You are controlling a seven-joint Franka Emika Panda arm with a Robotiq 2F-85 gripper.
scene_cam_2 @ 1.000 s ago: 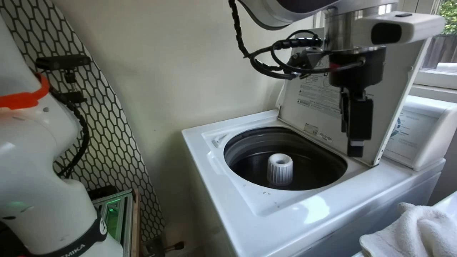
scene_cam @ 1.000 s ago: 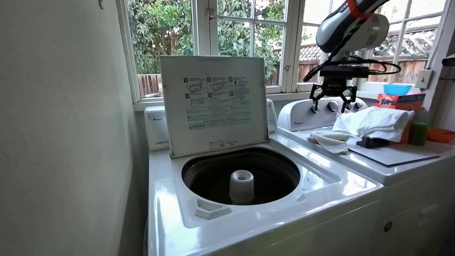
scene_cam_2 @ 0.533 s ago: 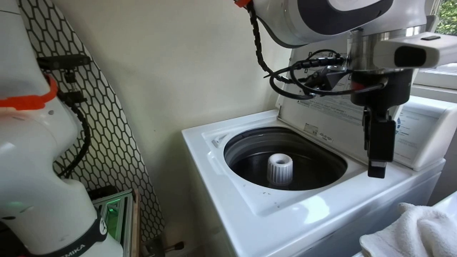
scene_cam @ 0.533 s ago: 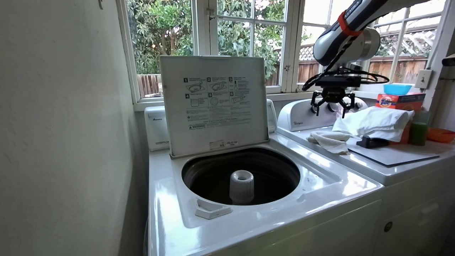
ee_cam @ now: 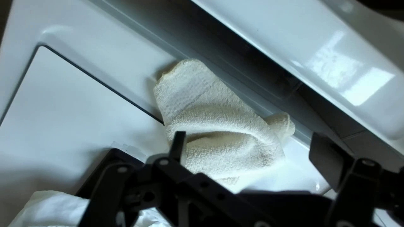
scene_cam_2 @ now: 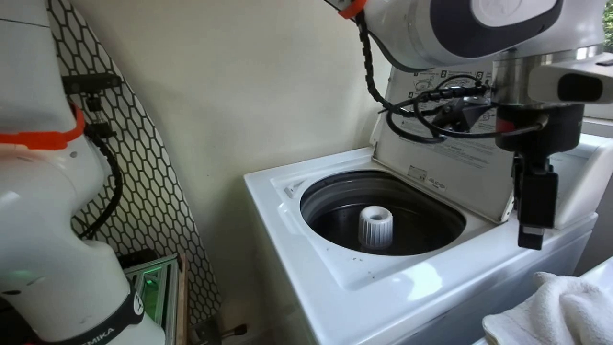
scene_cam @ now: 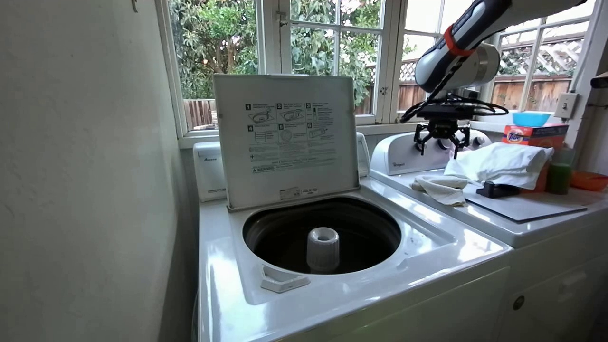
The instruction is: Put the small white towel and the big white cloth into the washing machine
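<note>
The small white towel point(scene_cam: 441, 190) lies crumpled on the dryer top point(scene_cam: 503, 229) by the edge facing the washing machine; it also shows in the wrist view point(ee_cam: 221, 123) and in an exterior view point(scene_cam_2: 560, 311). The big white cloth point(scene_cam: 498, 164) lies heaped behind it, its edge showing in the wrist view point(ee_cam: 52, 208). The washing machine point(scene_cam: 223, 266) stands beside the dryer with its lid point(scene_cam: 289, 142) up and its drum open. My gripper point(scene_cam: 439, 153) is open and empty, pointing down above the towel. In the wrist view the towel shows between and beyond the fingers point(ee_cam: 178, 145).
A black handle-like object point(scene_cam: 498, 190) sits next to the towel and cloth. A Tide box point(scene_cam: 536, 137), blue bowl point(scene_cam: 530, 118), green bottle point(scene_cam: 559, 178) and orange bowl point(scene_cam: 589, 180) stand further along. A white agitator point(scene_cam_2: 376, 225) rises in the drum. A gap separates the two machines.
The arm has come down and moved sideways, away from the open lid in an exterior view. The gripper stays open. Towel and cloth have not moved.
</note>
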